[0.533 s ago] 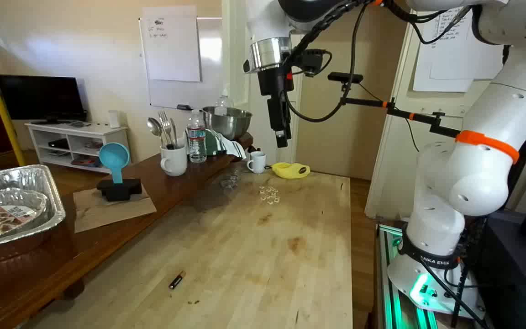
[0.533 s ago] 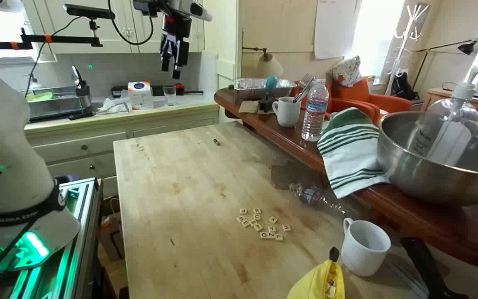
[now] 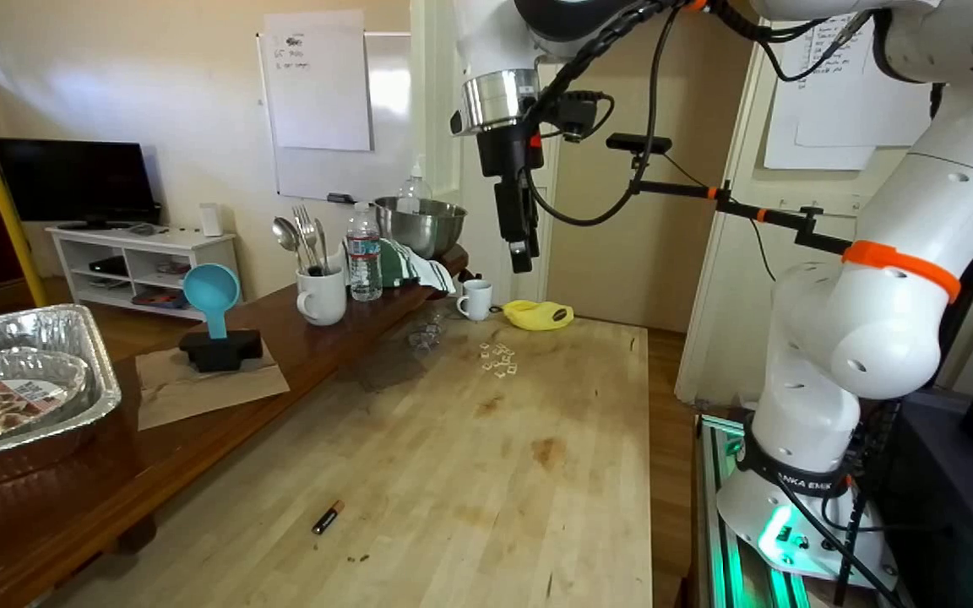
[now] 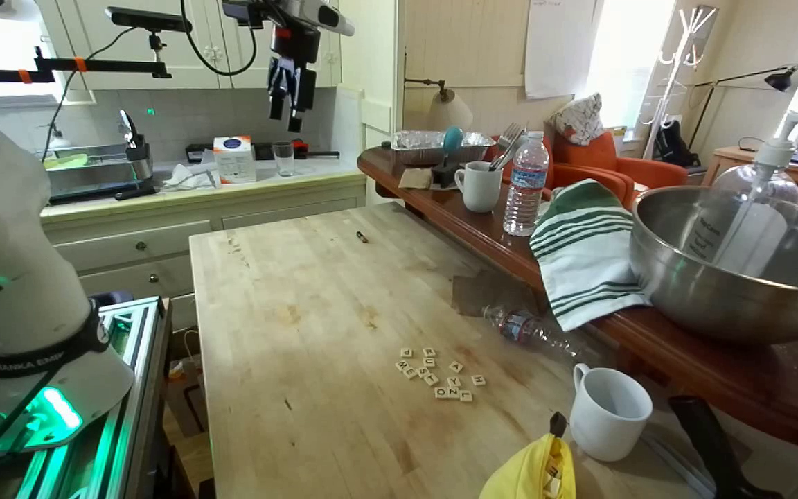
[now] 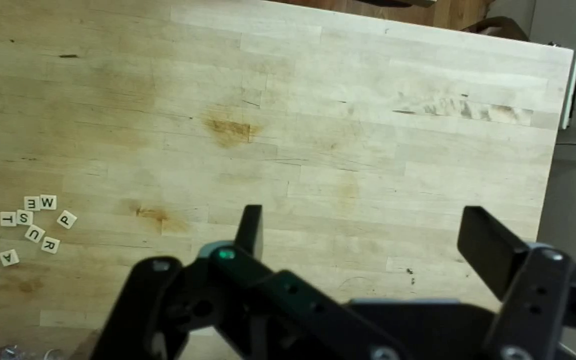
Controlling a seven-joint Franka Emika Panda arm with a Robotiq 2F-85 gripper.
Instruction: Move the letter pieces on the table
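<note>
Steel bowl (image 4: 711, 301) holds a pump bottle (image 4: 745, 218), letter pieces (image 5: 24, 217) dot the table (image 4: 316, 360), empty gripper (image 5: 360, 222) gaping wide

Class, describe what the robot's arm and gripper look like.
The arm is white and rounded, with black cables, an orange band, a silver ring and white lettering on a black collar. The gripper is black, with blocky, angular fingers.

In an exterior view, letter pieces (image 3: 501, 364) toward the table's (image 3: 470, 481) far edge are unreadably small; in an exterior view, the yellow pouch (image 4: 527, 473) near that edge is cut off. In the wrist view, the gripper (image 5: 362, 219) partly hides the opposite edge.
</note>
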